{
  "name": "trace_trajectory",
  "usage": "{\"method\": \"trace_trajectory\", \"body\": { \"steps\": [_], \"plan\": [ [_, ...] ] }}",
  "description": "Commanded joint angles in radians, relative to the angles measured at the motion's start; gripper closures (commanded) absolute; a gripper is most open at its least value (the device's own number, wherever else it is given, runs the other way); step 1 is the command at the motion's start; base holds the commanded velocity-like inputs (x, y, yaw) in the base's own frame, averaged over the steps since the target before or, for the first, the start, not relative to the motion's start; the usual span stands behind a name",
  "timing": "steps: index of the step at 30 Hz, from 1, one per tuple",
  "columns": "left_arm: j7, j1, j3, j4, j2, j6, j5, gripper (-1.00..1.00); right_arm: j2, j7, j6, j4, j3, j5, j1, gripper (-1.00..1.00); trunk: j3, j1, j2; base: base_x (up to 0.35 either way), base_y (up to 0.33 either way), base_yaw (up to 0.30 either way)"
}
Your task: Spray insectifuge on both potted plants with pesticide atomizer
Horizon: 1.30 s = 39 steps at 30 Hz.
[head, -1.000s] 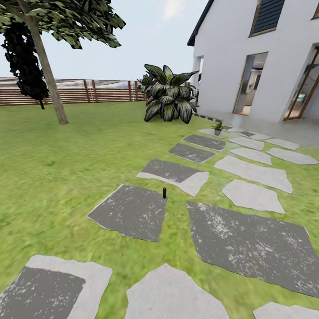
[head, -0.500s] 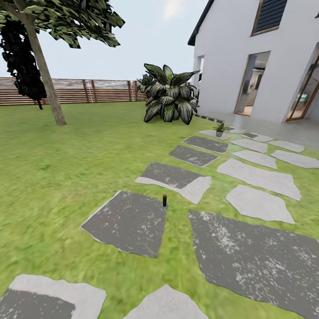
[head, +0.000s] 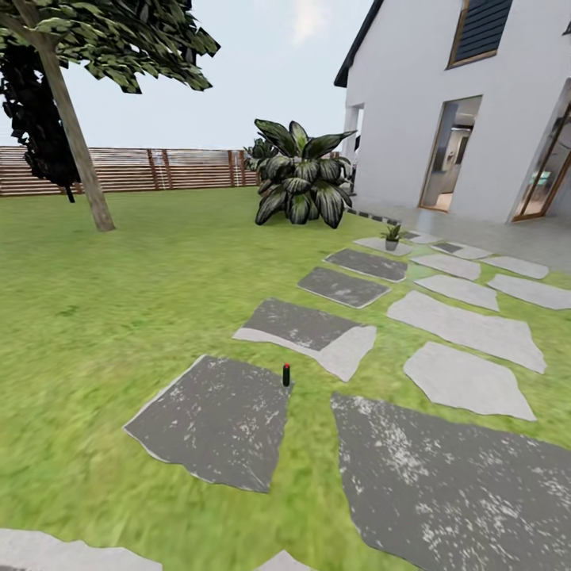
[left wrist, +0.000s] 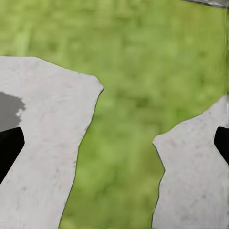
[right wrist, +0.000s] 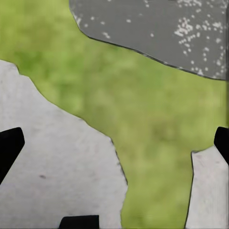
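The spray bottle [head: 286, 374] is standing upright at the edge of a dark stepping stone [head: 214, 419], out on the lawn [head: 119, 317] and well apart from the robot. One potted plant [head: 390, 235] is sitting far off on a pale stone near the house [head: 444, 103]. The left gripper [left wrist: 114, 143] and the right gripper [right wrist: 114, 148] are both hanging spread wide over grass and paving, holding nothing. The bottle is slim and looking easy to tip, so a base rolling in too close or an arm dropping carelessly is likely to knock it flat onto the grass. A wheel catching a stone edge could also be jolting the aim.
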<state>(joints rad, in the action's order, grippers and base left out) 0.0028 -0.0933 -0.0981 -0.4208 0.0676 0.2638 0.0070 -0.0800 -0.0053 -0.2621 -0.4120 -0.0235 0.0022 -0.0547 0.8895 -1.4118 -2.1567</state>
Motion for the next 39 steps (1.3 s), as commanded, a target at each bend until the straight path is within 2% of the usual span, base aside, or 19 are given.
{"method": "trace_trajectory", "body": {
  "steps": [1,39],
  "plan": [
    [0.000,0.000,-0.001,0.000,0.000,0.003,0.001,-1.00,0.000,-0.001,-0.003,0.001,-0.001,0.000,-0.001,-1.00,0.001,0.000,0.000,0.282,-0.167,0.000],
    [0.000,0.000,-0.001,0.000,0.000,0.003,0.001,-1.00,0.000,0.000,-0.002,0.001,0.000,0.001,-0.001,-1.00,0.001,0.000,0.000,0.280,-0.169,0.000]
  ]
}}
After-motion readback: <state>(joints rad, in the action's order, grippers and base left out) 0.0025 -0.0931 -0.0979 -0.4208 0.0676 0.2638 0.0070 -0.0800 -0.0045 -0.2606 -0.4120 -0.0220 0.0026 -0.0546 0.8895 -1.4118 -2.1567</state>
